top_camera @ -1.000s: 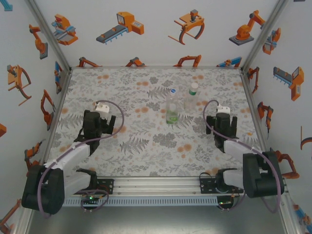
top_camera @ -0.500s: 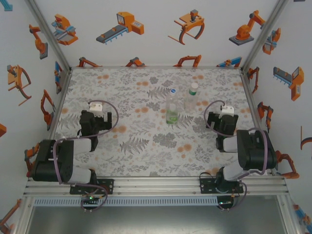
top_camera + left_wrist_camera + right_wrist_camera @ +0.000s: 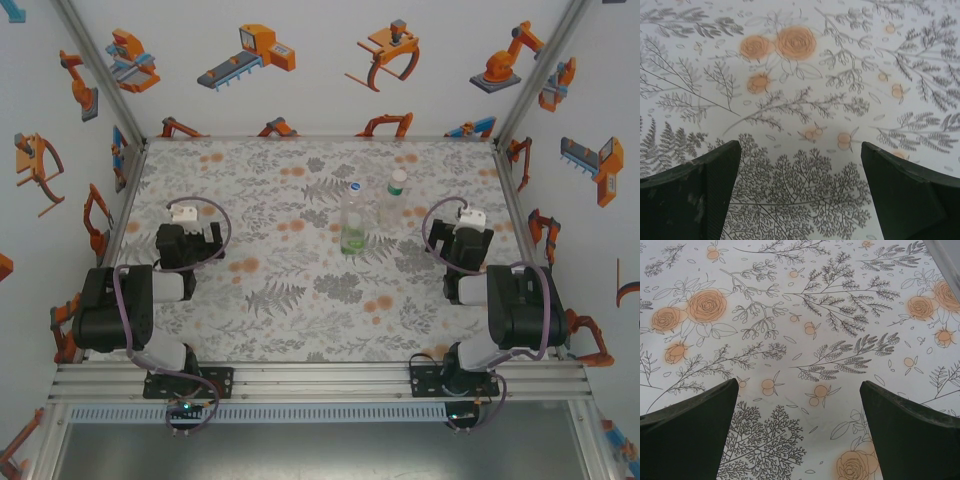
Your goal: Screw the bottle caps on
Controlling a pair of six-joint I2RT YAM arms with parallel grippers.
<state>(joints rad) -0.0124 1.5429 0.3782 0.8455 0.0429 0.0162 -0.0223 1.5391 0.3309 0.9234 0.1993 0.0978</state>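
Observation:
Two clear bottles stand upright at the middle back of the table in the top view. The left bottle (image 3: 351, 222) has a green label and a blue cap (image 3: 354, 186) on its neck. The right bottle (image 3: 392, 207) carries a whitish-green cap (image 3: 397, 177). My left gripper (image 3: 187, 247) hangs over the left side of the table, well apart from the bottles, open (image 3: 800, 146) with only patterned cloth between its fingers. My right gripper (image 3: 468, 246) is to the right of the bottles, also open (image 3: 799, 384) and holding nothing.
A floral cloth (image 3: 300, 290) covers the table. Printed walls close in the left, back and right sides. An aluminium rail (image 3: 320, 378) with both arm bases runs along the near edge.
Both arms have folded back, elbows rising over their bases. The left gripper shifted left and slightly back, the right gripper slightly back. The bottles have not moved.

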